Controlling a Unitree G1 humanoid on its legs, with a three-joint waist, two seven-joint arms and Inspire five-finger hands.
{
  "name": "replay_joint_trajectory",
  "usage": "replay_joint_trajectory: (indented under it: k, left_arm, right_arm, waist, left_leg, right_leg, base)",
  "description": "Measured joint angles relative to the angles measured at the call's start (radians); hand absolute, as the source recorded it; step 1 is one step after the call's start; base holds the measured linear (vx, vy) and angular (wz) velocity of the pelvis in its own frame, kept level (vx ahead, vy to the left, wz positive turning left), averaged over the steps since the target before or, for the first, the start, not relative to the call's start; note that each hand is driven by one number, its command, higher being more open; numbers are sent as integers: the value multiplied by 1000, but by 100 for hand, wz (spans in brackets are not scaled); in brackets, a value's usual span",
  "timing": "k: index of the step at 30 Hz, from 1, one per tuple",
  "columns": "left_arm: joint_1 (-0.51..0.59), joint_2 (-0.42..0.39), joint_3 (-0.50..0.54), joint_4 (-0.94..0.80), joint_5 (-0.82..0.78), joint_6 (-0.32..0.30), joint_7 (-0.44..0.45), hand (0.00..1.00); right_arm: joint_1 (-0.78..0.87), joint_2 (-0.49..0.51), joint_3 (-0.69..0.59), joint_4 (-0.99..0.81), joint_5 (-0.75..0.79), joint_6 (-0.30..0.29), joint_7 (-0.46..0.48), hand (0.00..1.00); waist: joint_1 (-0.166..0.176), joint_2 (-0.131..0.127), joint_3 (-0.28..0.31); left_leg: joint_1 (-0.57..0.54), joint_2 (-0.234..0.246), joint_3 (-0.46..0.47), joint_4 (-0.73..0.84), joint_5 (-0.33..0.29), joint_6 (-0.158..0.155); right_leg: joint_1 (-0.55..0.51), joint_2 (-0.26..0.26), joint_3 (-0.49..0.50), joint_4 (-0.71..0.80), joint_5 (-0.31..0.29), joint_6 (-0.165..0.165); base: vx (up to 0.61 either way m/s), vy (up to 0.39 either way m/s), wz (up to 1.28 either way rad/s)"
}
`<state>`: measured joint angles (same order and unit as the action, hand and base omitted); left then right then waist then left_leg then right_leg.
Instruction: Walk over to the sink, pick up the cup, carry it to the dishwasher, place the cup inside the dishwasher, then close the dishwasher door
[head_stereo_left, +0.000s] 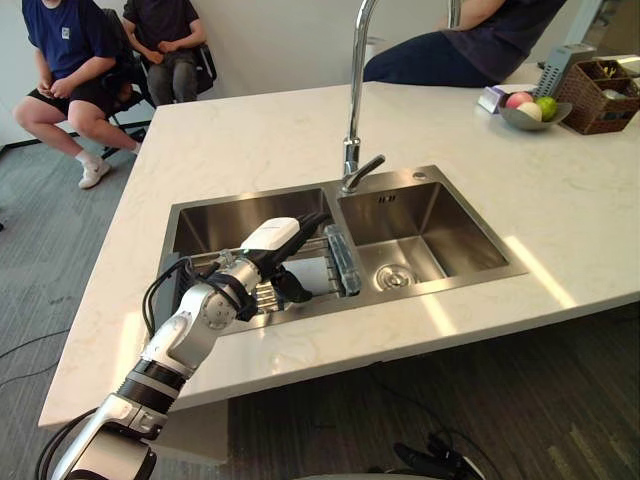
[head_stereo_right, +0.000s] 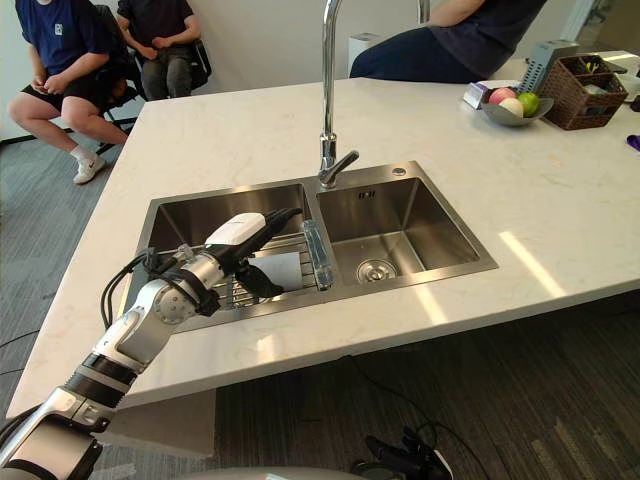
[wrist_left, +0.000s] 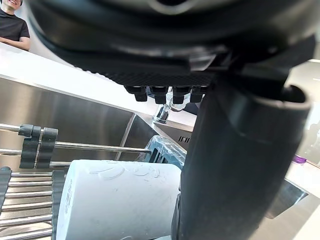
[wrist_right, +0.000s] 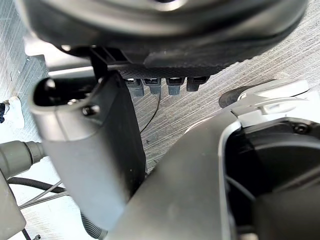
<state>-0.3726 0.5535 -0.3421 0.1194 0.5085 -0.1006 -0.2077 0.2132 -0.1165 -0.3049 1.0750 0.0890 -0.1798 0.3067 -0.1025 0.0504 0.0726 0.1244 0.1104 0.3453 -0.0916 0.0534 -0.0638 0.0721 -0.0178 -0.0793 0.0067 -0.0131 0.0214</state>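
A pale cup lies on its side on a wire rack in the left basin of the steel sink. My left hand reaches into that basin, with its fingers stretched above the cup and its thumb close beside it. The hand is open and not closed round the cup. My right hand is open, with grey floor past its fingers.
A tall faucet rises behind the basins, and a clear object lies along the divider. A fruit bowl and a wicker basket stand at the counter's far right. Two people sit far left; another is at the back.
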Motion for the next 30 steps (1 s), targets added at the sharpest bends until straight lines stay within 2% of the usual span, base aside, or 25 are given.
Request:
replay_joint_trajectory:
  k: [6,12,17,23,30]
  left_arm:
    - [5,-5,-20,0,1,7,3,100]
    - [4,-26,-28,25,4,57,14,100]
    - [0,-27,-29,53,44,70,12,100]
    - [-35,-29,-41,92,82,104,-81,100]
    - [-116,-25,-71,131,118,141,-241,100]
  right_arm:
    - [0,0,0,1,0,-3,-1,100]
    - [-4,0,4,1,0,-4,-1,100]
    - [-4,0,7,0,-2,-3,-1,100]
    - [-6,0,7,-3,-12,1,0,100]
    - [-8,-5,17,-5,-14,12,2,100]
  waist:
    - [-1,0,0]
    - [-16,0,0]
    - [-22,1,-1]
    - [-25,2,-2]
    - [-33,5,-8]
  left_leg:
    - [0,-2,2,4,-4,0]
    - [0,-5,9,0,-7,1]
    - [-1,-6,19,0,-10,2]
    - [-1,-6,20,0,-12,1]
    - [-4,-8,20,-1,-12,1]
  right_leg:
    - [3,0,2,-8,2,3]
    - [2,-2,9,-14,5,6]
    - [3,-3,18,-28,14,6]
    - [3,-3,18,-32,14,6]
    - [5,-4,18,-45,21,7]
  base:
    - [5,-1,0]
    - [-4,-2,-2]
    - [-1,-2,-6]
    - [1,-1,-1]
    - [0,0,0]
